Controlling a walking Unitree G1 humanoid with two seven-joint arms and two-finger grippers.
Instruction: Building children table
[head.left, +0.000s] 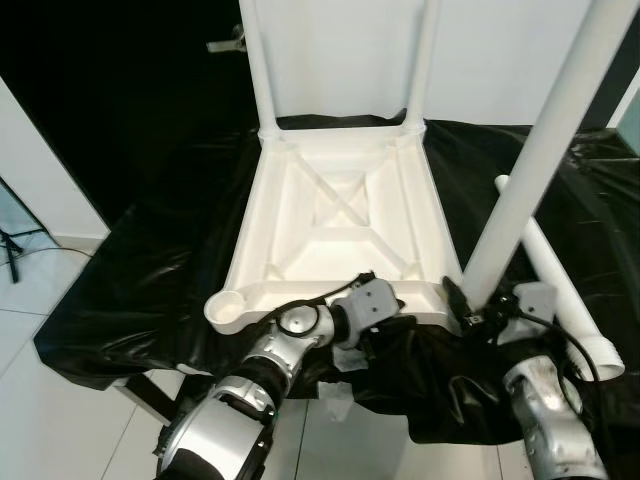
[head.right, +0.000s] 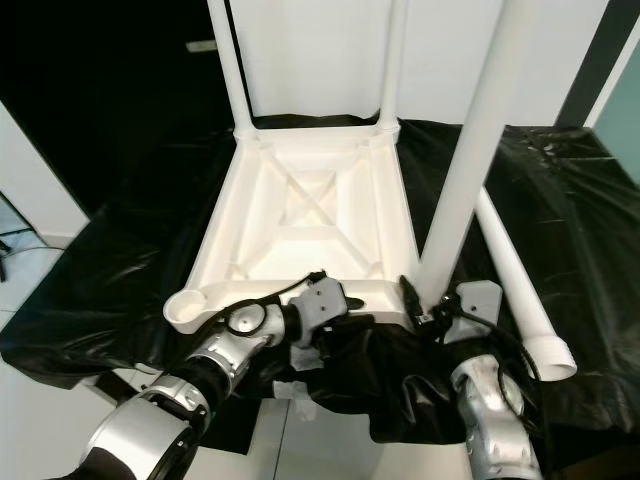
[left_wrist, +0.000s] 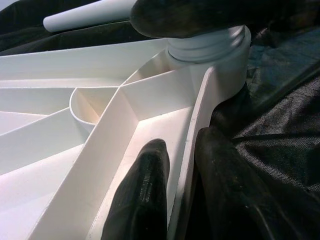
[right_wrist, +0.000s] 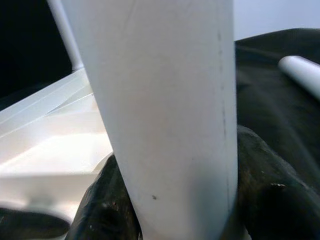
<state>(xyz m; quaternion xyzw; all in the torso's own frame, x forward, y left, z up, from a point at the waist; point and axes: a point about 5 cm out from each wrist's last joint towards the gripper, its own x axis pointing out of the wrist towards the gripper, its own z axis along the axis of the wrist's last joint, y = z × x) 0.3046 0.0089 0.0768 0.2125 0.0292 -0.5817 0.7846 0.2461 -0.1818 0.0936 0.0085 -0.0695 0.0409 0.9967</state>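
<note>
A white plastic table top (head.left: 340, 215) lies upside down on a black cloth. Two white legs (head.left: 256, 70) stand upright in its far corner sockets. A third leg (head.left: 540, 150) rises tilted from the near-right corner, its ribbed base (left_wrist: 210, 42) seated in the socket there. My right gripper (head.left: 470, 305) is shut on that leg just above the socket, with dark fingers (right_wrist: 107, 210) on either side. My left gripper (left_wrist: 182, 145) is shut on the table's near rim (head.left: 400, 305), one finger inside the wall and one outside. The near-left socket (head.left: 228, 305) holds nothing.
A loose white leg (head.left: 560, 285) lies on the black cloth (head.left: 150, 260) to the right of the table top. A white wall stands behind, with a door handle at the back left. Tiled floor (head.left: 60, 420) lies below the cloth's near edge.
</note>
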